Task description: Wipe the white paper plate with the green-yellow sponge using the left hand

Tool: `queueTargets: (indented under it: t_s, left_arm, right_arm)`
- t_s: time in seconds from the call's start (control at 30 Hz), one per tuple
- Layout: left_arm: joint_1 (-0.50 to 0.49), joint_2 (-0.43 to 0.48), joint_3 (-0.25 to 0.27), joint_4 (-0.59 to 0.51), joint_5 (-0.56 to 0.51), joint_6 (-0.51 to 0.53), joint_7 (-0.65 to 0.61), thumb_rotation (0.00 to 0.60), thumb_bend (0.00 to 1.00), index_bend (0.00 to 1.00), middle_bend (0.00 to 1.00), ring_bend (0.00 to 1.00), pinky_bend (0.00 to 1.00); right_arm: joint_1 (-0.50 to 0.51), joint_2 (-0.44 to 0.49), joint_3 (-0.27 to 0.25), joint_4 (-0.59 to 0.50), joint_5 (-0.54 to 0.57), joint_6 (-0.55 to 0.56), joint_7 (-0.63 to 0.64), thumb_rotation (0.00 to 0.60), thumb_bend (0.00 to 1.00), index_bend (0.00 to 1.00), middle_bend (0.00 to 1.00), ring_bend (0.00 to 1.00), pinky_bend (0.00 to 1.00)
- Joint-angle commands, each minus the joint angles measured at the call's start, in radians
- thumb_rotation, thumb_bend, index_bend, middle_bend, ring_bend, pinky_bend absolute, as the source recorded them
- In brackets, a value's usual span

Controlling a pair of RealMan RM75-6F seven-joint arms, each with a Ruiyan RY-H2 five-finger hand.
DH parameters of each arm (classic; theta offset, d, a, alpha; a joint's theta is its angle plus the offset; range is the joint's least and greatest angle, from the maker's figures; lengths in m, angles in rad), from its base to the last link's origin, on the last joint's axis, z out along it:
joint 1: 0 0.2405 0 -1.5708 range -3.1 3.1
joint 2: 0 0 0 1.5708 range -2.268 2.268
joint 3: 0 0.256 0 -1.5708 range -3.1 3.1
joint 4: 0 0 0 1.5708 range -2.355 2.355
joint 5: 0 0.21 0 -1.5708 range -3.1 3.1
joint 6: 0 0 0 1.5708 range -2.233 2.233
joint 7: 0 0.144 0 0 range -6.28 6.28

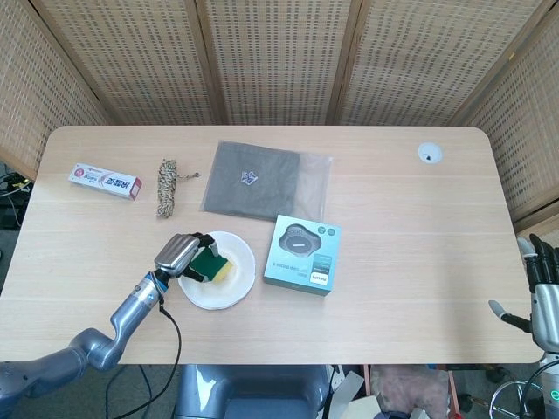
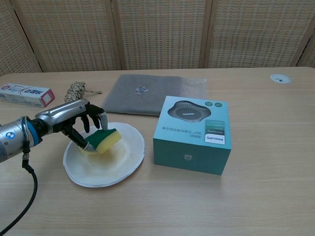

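The white paper plate point(image 1: 229, 292) point(image 2: 119, 167) lies on the table left of the teal box. My left hand point(image 1: 182, 255) point(image 2: 74, 120) holds the green-yellow sponge point(image 1: 215, 267) point(image 2: 104, 140) over the plate's left half, yellow side toward the plate's middle; whether it touches the surface I cannot tell. My right hand point(image 1: 543, 292) hangs off the table's right edge in the head view, fingers apart and holding nothing.
A teal Philips box point(image 1: 302, 254) point(image 2: 193, 134) stands just right of the plate. Behind it lies a grey pouch in a clear bag point(image 1: 266, 181) point(image 2: 152, 93). A rope bundle point(image 1: 166, 186) point(image 2: 73, 97) and a toothpaste box point(image 1: 106, 182) point(image 2: 27, 94) sit at the back left.
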Motion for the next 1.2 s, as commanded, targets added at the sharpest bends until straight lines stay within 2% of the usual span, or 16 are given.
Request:
queueTargets:
  t_s: [0.03, 0.4, 0.63, 0.83, 1.2]
  left_arm:
    - [-0.01, -0.039, -0.001, 0.042, -0.006, -0.016, -0.013, 0.6, 0.02, 0.56, 0.48, 0.37, 0.44]
    - [-0.005, -0.092, 0.022, 0.104, 0.012, 0.0, -0.061, 0.6, 0.02, 0.56, 0.48, 0.37, 0.45]
    - [-0.01, -0.073, 0.005, 0.086, 0.035, 0.075, -0.078, 0.6, 0.02, 0.56, 0.48, 0.37, 0.45]
    - [-0.023, -0.06, -0.022, 0.064, 0.027, 0.097, -0.053, 0.6, 0.02, 0.56, 0.48, 0.37, 0.45]
    - [0.008, -0.139, 0.015, 0.115, 0.019, 0.079, -0.142, 0.6, 0.02, 0.57, 0.48, 0.37, 0.45]
  right_arm:
    - [0.0, 0.003, 0.002, 0.0, 0.002, -0.001, 0.007, 0.6, 0.0, 0.0, 0.0, 0.0, 0.0]
    - [-0.002, 0.012, 0.003, -0.002, 0.003, 0.0, 0.026, 0.6, 0.0, 0.0, 0.0, 0.0, 0.0]
    - [-0.005, 0.017, 0.004, -0.006, 0.002, 0.006, 0.036, 0.6, 0.0, 0.0, 0.0, 0.0, 0.0]
    - [-0.008, 0.021, 0.005, -0.008, 0.002, 0.01, 0.042, 0.6, 0.0, 0.0, 0.0, 0.0, 0.0]
    - [-0.009, 0.025, 0.005, -0.009, 0.001, 0.009, 0.05, 0.6, 0.0, 0.0, 0.0, 0.0, 0.0]
